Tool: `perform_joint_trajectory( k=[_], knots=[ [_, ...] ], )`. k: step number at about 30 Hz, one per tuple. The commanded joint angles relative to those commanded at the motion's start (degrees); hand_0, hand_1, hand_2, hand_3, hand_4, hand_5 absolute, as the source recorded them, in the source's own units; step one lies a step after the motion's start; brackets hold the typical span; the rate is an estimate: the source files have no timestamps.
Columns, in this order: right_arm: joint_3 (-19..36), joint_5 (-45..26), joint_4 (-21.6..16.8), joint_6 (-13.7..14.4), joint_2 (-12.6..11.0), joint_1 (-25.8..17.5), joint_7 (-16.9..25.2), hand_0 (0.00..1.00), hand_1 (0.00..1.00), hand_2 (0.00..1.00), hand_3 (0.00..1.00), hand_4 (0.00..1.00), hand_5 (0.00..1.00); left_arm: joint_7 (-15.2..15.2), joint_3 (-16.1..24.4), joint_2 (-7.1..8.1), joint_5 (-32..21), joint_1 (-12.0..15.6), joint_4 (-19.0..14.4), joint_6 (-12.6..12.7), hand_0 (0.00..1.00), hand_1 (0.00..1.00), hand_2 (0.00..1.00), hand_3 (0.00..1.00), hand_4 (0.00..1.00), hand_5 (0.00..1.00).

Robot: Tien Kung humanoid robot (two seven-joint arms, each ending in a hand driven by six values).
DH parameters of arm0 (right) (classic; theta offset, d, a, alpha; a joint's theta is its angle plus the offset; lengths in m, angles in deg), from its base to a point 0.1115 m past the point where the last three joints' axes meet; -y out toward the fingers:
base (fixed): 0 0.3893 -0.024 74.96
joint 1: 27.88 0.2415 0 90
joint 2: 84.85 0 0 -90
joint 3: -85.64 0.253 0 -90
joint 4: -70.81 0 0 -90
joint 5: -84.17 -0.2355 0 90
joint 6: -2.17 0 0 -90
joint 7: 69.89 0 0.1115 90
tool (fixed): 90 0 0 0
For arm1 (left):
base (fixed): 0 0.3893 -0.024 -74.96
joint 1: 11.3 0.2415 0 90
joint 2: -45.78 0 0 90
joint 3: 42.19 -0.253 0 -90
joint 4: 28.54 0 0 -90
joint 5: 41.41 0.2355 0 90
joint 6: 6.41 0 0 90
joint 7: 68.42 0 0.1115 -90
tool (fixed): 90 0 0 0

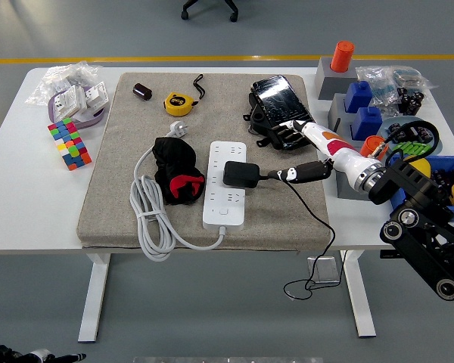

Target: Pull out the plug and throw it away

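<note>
while the black plug (240,174) sits seated in the white power strip (226,184) mid-mat, the right hand (291,133) hovers near the mat's far right edge, fingers loosely spread, holding nothing. likely positioned to descend onto the plug. its cable (318,227) trails off the bench's (30,212) near edge. left arm only partly seen, at the bottom left corner.

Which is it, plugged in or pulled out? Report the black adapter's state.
Plugged in: the black square adapter sits on the white plastic power strip. The right hand reaches toward it.
</note>
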Motion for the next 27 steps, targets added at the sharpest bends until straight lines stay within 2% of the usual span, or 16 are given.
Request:
perform_joint_trajectory(
  k=[4,6,8,13,15,20,27],
  knots=[
    [-3.2,-0.4,2.9,2.1,1.2,2.4,0.0,0.78,0.817,0.814,0.838,0.998,0.397,0.0,0.0,-0.01,0.0,0.1,0.0,0.0,0.531,0.666,0.691,0.67,0.838,0.701],
    [-5.8,-1.2,4.9,4.2,2.0,3.9,0.2,0.78,0.817,0.814,0.838,0.998,0.397,0.0,0.0,-0.04,0.0,0.2,0.0,0.0,0.531,0.666,0.691,0.67,0.838,0.701],
    [-8.4,-2.7,7.4,6.3,3.0,5.3,0.7,0.78,0.817,0.814,0.838,0.998,0.397,0.0,0.0,-0.09,0.0,0.2,0.0,0.0,0.531,0.666,0.691,0.67,0.838,0.701],
    [-12.7,-5.7,14.6,9.2,5.9,7.1,1.0,0.755,0.785,0.792,0.824,0.998,0.409,0.1,0.0,-0.23,-0.3,0.3,-0.1,0.1,0.531,0.666,0.691,0.669,0.837,0.701],
    [-13.5,-6.4,16.1,9.9,6.3,7.5,1.4,0.755,0.785,0.792,0.824,0.998,0.409,0.1,0.0,-0.19,-0.5,0.3,-0.1,0.1,0.531,0.666,0.691,0.669,0.837,0.701],
    [-16.5,-8.2,18.1,11.4,7.2,8.7,2.5,0.751,0.779,0.781,0.821,0.998,0.414,-0.2,0.4,-0.05,0.1,0.5,0.1,0.1,0.53,0.665,0.691,0.67,0.838,0.706],
    [-20.3,-9.5,20.4,12.0,10.1,10.6,2.9,0.731,0.758,0.764,0.808,0.998,0.412,-0.4,0.7,-0.06,0.8,0.4,0.0,-0.1,0.53,0.666,0.691,0.67,0.838,0.706]
  ],
)
